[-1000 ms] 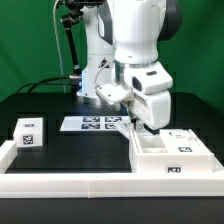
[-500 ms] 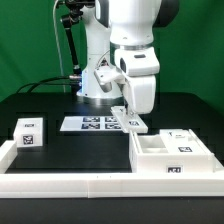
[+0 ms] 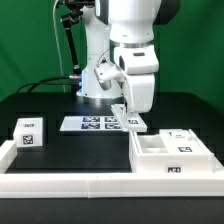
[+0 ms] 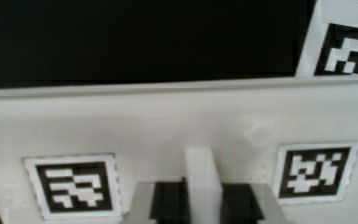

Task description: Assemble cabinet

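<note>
My gripper [image 3: 126, 108] hangs upright over the middle of the table, shut on a white cabinet panel [image 3: 129, 121] with tags. It holds the panel by a thin upright rib, just above the table. In the wrist view my gripper [image 4: 201, 204] has its dark fingers [image 4: 158, 205] on either side of that rib. The panel [image 4: 176, 120] fills most of that view, with a tag on each side. The open white cabinet body [image 3: 170, 152] lies at the exterior view's right. A small white tagged block [image 3: 30, 133] lies at the exterior view's left.
The marker board [image 3: 92, 123] lies flat behind the held panel; one of its tags shows in the wrist view [image 4: 345, 48]. A low white wall [image 3: 70, 182] runs along the table's front and left edges. The arm's base [image 3: 92, 85] stands at the back.
Between one second and half a second ago the arm swung towards the exterior view's left, away from the cabinet body, with the panel in its grip. Since then the arm has moved only a little.
</note>
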Available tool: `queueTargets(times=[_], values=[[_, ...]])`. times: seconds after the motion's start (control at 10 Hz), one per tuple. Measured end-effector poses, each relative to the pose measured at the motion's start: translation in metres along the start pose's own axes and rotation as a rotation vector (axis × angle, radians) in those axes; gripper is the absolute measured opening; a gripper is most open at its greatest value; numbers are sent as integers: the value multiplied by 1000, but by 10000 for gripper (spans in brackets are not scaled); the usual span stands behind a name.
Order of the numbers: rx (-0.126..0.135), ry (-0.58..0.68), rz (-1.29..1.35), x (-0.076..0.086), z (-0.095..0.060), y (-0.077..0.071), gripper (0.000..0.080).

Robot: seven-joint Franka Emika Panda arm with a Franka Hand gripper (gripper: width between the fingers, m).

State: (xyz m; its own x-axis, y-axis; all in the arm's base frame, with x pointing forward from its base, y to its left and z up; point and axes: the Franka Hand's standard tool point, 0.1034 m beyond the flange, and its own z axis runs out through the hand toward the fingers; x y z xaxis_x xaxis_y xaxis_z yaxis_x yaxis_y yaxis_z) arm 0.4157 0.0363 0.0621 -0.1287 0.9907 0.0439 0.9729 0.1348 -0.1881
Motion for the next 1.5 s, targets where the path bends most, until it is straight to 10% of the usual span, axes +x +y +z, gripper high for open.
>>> queueTargets(times=[0.4,0.7,0.8,1.5], values=[[-26,-1,2,-1,-3,4,71],[-248,8,2,0,-4,15,71],[-266,9,3,-1,-3,15,71],[-211,21,93,24,1,27,71]])
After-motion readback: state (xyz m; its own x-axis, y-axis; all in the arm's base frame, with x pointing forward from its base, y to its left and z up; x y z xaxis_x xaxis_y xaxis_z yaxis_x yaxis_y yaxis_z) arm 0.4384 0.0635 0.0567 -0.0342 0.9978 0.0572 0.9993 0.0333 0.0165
